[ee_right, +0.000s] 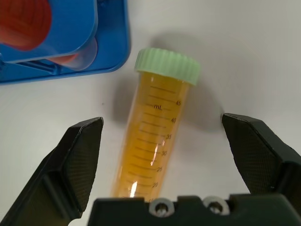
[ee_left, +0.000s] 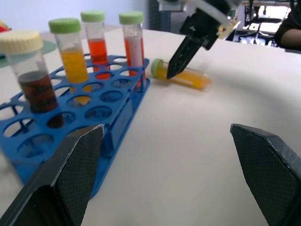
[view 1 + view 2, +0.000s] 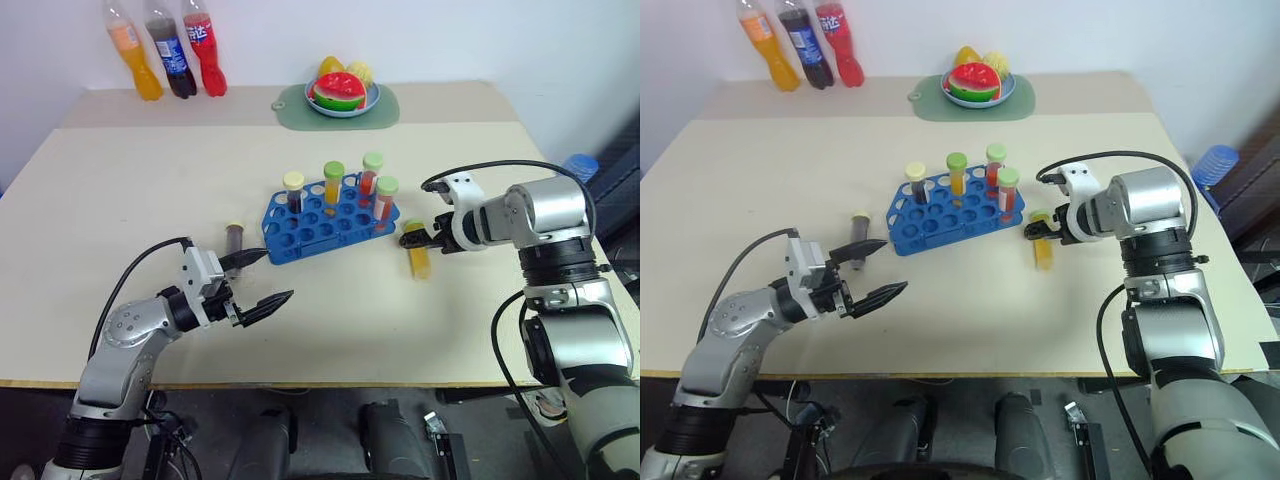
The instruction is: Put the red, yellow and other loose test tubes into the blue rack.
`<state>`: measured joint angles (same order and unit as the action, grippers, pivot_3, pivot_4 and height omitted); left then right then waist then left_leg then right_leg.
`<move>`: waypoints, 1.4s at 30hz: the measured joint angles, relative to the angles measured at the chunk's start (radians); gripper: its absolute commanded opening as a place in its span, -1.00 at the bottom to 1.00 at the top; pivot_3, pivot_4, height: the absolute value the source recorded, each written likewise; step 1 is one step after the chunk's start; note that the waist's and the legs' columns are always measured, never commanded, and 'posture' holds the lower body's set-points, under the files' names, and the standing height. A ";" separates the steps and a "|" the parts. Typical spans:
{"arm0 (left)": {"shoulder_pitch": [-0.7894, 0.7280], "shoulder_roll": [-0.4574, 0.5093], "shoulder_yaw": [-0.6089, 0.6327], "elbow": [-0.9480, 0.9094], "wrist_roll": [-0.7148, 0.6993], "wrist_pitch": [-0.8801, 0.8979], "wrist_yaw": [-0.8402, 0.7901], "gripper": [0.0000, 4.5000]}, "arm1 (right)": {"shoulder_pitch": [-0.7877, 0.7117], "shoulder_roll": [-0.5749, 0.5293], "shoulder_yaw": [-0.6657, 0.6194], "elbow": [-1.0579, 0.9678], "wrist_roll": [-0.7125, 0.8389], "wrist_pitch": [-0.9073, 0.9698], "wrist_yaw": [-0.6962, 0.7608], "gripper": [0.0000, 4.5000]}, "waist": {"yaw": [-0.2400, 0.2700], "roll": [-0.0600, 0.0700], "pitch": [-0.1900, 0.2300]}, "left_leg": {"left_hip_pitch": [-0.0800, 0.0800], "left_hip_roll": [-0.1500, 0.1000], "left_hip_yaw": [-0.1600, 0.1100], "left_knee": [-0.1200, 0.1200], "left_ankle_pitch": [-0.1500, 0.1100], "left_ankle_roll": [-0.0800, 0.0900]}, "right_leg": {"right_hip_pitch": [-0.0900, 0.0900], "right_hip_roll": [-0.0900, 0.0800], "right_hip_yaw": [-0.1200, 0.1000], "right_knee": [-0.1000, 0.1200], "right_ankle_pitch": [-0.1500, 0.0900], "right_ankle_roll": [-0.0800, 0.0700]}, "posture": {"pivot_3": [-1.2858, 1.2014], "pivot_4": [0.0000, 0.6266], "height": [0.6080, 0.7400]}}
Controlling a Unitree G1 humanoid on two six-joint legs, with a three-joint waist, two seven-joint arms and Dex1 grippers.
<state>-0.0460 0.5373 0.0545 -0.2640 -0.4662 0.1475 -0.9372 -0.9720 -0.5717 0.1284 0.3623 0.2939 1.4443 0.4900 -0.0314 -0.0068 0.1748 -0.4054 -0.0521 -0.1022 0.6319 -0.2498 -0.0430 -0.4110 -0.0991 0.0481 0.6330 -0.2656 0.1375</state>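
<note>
Beige table (image 3: 120, 200), smooth, wide bare surface at front and left. Blue rack (image 3: 310, 232), plastic grid of round holes, sits mid-table with four capped tubes upright in it; its near holes empty. Left gripper (image 3: 262, 282) fingers wide apart, holding nothing. Right gripper (image 1: 164, 160) fingers spread either side of yellow-orange tube (image 1: 153, 146), lying just right of rack, lower end hidden. Dark brown tube (image 3: 234, 241) lies left of rack, partly hidden behind left finger.

Right gripper (image 1: 162, 155) tilts downward, jaws spread wide apart. Left gripper (image 3: 262, 282) points level, its jaws wide apart too.
</note>
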 measured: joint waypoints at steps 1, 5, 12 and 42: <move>0.006 0.000 0.000 -0.003 0.000 0.001 0.003 1.00 | 0.000 -0.003 0.016 0.007 -0.009 -0.018 0.007 0.41 | -0.003 0.000 0.000 | 0.000 0.000 0.000 0.000 0.000 0.000 | 0.001 0.000 0.000 0.000 0.000 0.000 | 0.03 -0.52 1.00; 0.014 0.004 0.001 -0.015 -0.001 0.002 0.009 1.00 | 0.007 -0.019 0.061 0.012 -0.028 -0.068 0.037 -0.50 | -0.013 -0.001 0.000 | 0.001 0.000 -0.001 0.000 0.000 0.000 | 0.001 0.001 0.000 0.000 0.000 0.000 | 0.03 -0.52 1.00; 0.026 0.015 0.008 -0.017 -0.005 0.004 0.015 1.00 | 0.116 -0.116 0.176 -0.151 -0.056 -0.252 0.179 -0.63 | -0.010 -0.001 -0.001 | 0.001 0.001 -0.001 0.001 0.000 0.000 | 0.002 0.001 -0.001 0.000 0.000 0.000 | 0.03 -0.52 1.00; 0.007 0.011 0.055 0.053 -0.069 0.023 -0.007 1.00 | 0.327 0.517 -0.093 0.082 -0.044 -1.631 0.144 -0.63 | -0.013 -0.001 0.000 | 0.004 0.003 -0.004 -0.002 0.001 -0.002 | 0.002 0.002 -0.001 0.001 0.001 -0.001 | 0.03 -0.52 1.00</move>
<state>-0.0387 0.5483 0.1096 -0.2107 -0.5356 0.1701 -0.9444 -0.6454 -0.0548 0.0358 0.4440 0.2499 -0.1867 0.6336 -0.0445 -0.0079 0.1746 -0.4009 -0.0487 -0.1065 0.6296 -0.2485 -0.0454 -0.4092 -0.0966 0.0474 0.6341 -0.2651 0.1365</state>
